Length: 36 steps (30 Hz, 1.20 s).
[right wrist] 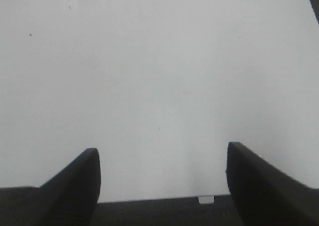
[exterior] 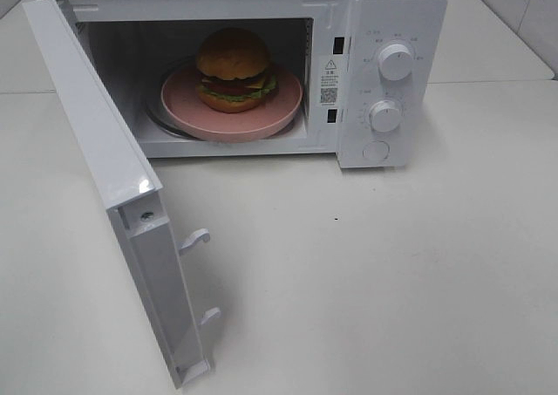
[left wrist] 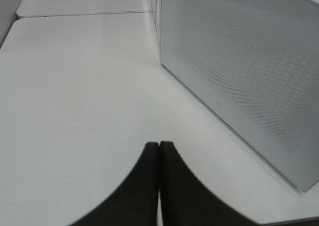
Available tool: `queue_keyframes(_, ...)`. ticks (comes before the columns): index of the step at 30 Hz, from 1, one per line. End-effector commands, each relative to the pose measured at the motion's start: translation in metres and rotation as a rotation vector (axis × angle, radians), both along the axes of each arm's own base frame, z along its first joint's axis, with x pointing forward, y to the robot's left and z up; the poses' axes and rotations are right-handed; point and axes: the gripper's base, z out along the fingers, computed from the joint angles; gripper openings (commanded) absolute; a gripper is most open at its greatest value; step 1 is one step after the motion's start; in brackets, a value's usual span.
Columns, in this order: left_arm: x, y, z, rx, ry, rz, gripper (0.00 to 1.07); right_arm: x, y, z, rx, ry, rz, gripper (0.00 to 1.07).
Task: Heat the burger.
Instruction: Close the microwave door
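The burger (exterior: 232, 69), with a golden-brown bun, lettuce and cheese, sits on a pink plate (exterior: 185, 105) inside the open white microwave (exterior: 392, 11). Neither arm shows in the exterior high view. In the left wrist view my left gripper (left wrist: 159, 151) is shut, its two dark fingers pressed together over bare table, with the outer face of the microwave door (left wrist: 249, 71) close beside it. In the right wrist view my right gripper (right wrist: 162, 161) is open, its fingers (right wrist: 79, 178) far apart above the white table with nothing between them.
The microwave door (exterior: 113, 177) stands swung wide open toward the front left, with two latch hooks (exterior: 193, 238) on its edge. Two knobs (exterior: 395, 62) and a round button (exterior: 376, 151) are on the right-hand panel. White table (exterior: 392, 282) stretches in front.
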Motion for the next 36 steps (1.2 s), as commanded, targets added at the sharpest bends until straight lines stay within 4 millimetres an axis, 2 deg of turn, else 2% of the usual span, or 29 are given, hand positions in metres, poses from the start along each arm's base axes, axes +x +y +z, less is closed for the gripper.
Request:
queue_keyframes(1,-0.002,0.0,0.001,-0.01,-0.032,0.001,0.0,-0.01,0.0,0.002,0.005,-0.082,-0.005,0.67)
queue_keyframes(8,-0.002,-0.001,0.001,-0.019,-0.032,-0.005,0.0,-0.028,-0.001,0.003,0.008,-0.203,-0.003,0.67)
queue_keyframes(11,-0.002,-0.002,0.001,-0.026,-0.032,-0.01,0.0,-0.043,-0.002,0.002,0.01,-0.291,-0.003,0.67)
queue_keyframes(18,-0.002,-0.004,0.002,-0.049,-0.036,-0.024,0.0,-0.038,-0.001,0.0,0.007,-0.306,0.01,0.67)
queue_keyframes(23,-0.003,-0.005,0.015,-0.075,-0.139,-0.026,0.0,-0.037,0.001,-0.001,-0.006,-0.313,0.034,0.67)
queue_keyframes(25,0.003,-0.004,0.026,-0.089,-0.233,-0.011,0.0,-0.037,0.004,-0.001,0.001,-0.312,0.073,0.67)
queue_keyframes(31,0.02,-0.003,0.029,-0.085,-0.197,-0.003,0.0,-0.036,0.006,-0.002,0.002,-0.313,0.1,0.67)
queue_keyframes(33,0.044,-0.004,0.031,-0.064,-0.136,-0.011,0.0,-0.036,0.006,-0.002,0.003,-0.313,0.099,0.67)
queue_keyframes(34,0.044,-0.004,0.031,-0.064,-0.136,-0.011,0.0,-0.036,0.006,-0.002,0.003,-0.313,0.099,0.67)
queue_keyframes(36,0.062,-0.005,0.031,-0.032,-0.103,-0.036,0.0,-0.036,0.006,-0.002,0.004,-0.313,0.098,0.67)
